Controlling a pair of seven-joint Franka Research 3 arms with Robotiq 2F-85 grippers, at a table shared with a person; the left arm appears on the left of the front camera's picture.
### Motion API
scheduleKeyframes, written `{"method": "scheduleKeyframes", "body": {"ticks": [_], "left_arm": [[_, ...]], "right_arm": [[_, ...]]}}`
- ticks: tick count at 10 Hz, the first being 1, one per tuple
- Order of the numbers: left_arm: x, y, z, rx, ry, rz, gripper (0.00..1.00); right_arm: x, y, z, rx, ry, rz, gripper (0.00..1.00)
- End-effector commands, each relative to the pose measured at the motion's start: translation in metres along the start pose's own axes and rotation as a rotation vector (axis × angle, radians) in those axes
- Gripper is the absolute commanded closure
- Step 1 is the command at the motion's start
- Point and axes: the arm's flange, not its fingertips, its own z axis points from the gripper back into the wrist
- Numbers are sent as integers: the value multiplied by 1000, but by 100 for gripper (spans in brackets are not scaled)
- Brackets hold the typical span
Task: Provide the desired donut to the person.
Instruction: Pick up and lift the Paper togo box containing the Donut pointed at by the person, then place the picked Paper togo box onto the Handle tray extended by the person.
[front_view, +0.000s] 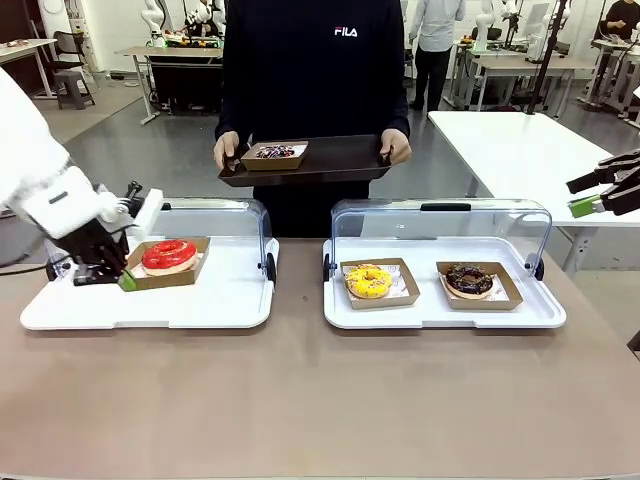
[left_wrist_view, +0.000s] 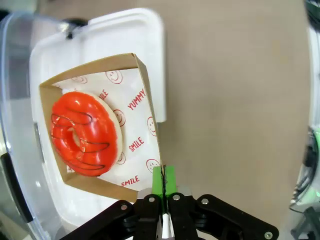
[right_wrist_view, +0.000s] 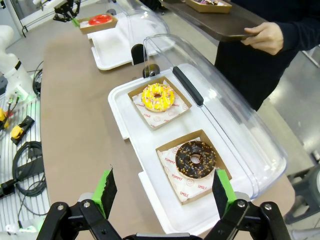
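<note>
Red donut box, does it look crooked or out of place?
Slightly. The red donut box is held up off its white tray, with the left gripper shut on one corner. Nothing looks spilled or damaged.

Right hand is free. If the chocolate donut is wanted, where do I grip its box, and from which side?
Pinch the chocolate donut's box by its near wall, not the icing: that thin upright rim suits the open right hand, as the left hand is shut on the red donut's box. Come down from the robot's side; the raised clear lid stands along the far side.
</note>
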Motion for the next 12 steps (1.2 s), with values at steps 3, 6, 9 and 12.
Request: {"method": "scheduleKeyframes", "body": {"ticks": [3, 6, 9, 12], "left_arm": [[-33, -81, 82, 1, -48, -109, 100], [-31, -79, 116, 167, -8, -128, 100], [-24, -62, 142, 117, -29, -115, 100], [-24, -62, 142, 117, -29, -115, 100]], "right_arm": [[-1, 0, -1, 9, 2, 2, 0], [-1, 0, -1, 9, 2, 2, 0], [-1, 0, -1, 9, 2, 2, 0], [-1, 0, -1, 9, 2, 2, 0]]}}
